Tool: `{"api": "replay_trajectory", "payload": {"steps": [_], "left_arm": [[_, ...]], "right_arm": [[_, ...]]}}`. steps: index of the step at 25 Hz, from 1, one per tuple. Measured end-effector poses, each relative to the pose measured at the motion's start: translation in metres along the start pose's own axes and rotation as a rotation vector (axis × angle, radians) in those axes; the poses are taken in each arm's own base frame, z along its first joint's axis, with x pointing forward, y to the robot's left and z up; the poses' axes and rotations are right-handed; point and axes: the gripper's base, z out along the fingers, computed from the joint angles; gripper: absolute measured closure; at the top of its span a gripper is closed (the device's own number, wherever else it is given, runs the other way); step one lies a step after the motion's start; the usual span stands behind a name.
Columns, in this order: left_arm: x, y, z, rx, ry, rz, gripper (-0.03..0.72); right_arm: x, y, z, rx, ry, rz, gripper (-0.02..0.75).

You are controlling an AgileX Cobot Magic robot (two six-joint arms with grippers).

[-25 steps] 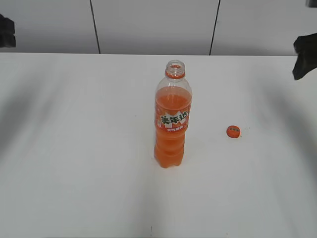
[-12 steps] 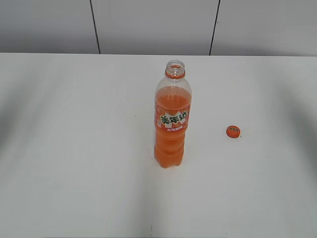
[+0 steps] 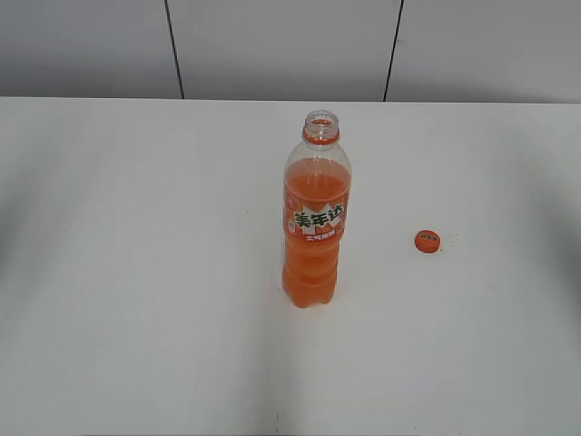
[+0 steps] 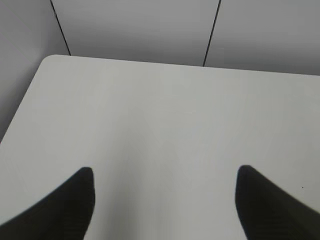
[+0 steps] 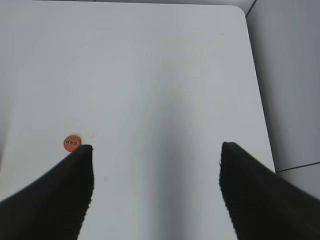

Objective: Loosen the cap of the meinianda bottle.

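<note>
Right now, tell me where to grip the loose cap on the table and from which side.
Grip the cap across its ribbed rim, coming straight down from above. It lies flat on the white table, top up, right of the open meinianda bottle, so only its low side wall offers a hold.

Only the upright bottle (image 3: 316, 218) at frame centre and the cap (image 3: 428, 241) lying to its right interrupt the counter (image 3: 136, 272); room lies all around.
</note>
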Motion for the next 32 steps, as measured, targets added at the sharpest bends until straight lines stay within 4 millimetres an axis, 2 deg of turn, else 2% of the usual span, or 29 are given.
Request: {"api": "replay_trajectory", "payload": {"steps": [3,7,9,13,18,24,32], "left_arm": [[0.008,0.002,-0.010,-0.001,-0.006,-0.002,0.160],[0.030,0.006,-0.022,-0.002,-0.005,-0.003,0.160],[0.039,0.009,-0.039,0.001,-0.045,-0.008,0.160],[0.055,0.011,-0.059,0.029,-0.093,-0.039,0.160],[0.086,0.015,-0.079,0.049,-0.110,-0.066,0.160],[0.121,0.020,-0.098,0.056,-0.130,-0.081,0.160],[0.144,0.026,-0.121,0.067,-0.200,-0.094,0.160]], "right_arm": [[0.014,-0.001,-0.011,0.012,-0.015,-0.006,0.150],[0.035,-0.001,-0.024,0.027,-0.045,-0.013,0.150],[0.045,-0.001,-0.030,0.029,-0.069,-0.005,0.150],[0.072,-0.003,-0.046,0.053,-0.117,0.045,0.150],[0.104,-0.004,-0.051,0.082,-0.129,0.080,0.150],[0.134,-0.003,-0.067,0.088,-0.218,0.064,0.150],[0.177,0.005,-0.078,0.026,-0.324,0.076,0.150]]}}
